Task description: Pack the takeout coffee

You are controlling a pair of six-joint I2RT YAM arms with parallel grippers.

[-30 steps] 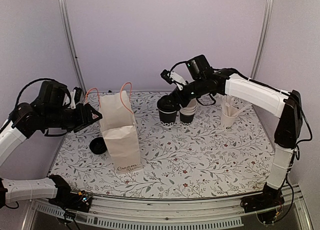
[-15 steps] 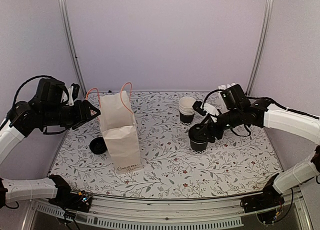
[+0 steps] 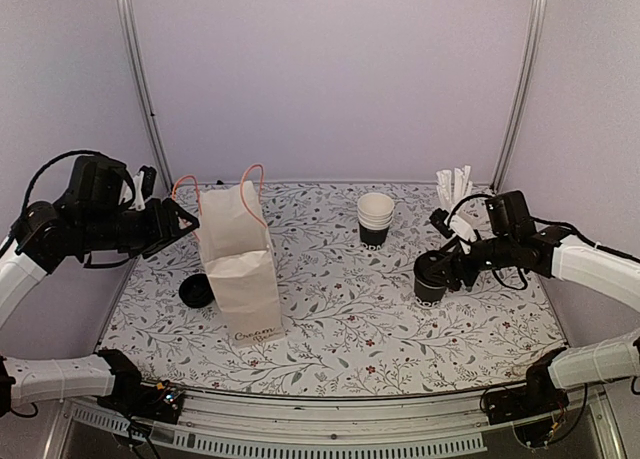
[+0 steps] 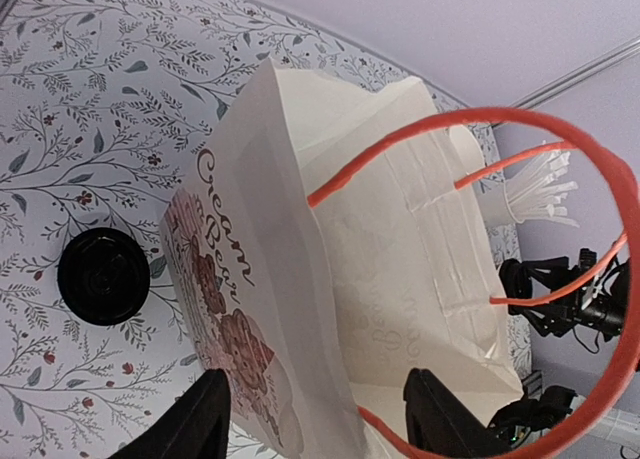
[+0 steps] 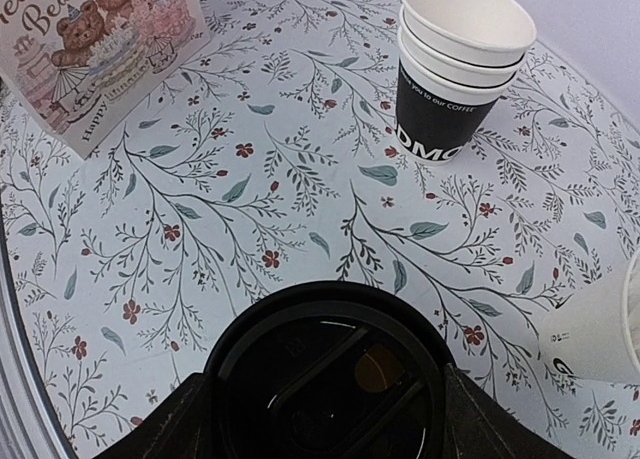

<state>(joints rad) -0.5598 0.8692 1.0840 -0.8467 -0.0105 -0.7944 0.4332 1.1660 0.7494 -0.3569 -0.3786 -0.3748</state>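
Note:
The takeout coffee [image 3: 428, 284], a small cup with a black lid [image 5: 325, 379], is at the right of the table. My right gripper [image 3: 438, 269] is shut on it, one finger pressed against each side of the lid. Whether it rests on the table or hangs just above it, I cannot tell. A white paper bag [image 3: 240, 269] with orange handles stands open at the left. My left gripper [image 3: 180, 224] is open at the bag's top left edge. In the left wrist view its fingers [image 4: 205, 419] straddle the bag's near wall [image 4: 300, 279] without pinching it.
A stack of nested lidless cups [image 3: 375, 217] stands at the back centre, also in the right wrist view [image 5: 455, 69]. A white cup with pale sticks [image 3: 455, 187] stands behind my right arm. A loose black lid [image 3: 197, 292] lies left of the bag.
My right arm has carried the lidded cup from beside the cup stack rightward and forward to the table's right side. The left gripper has hardly moved.

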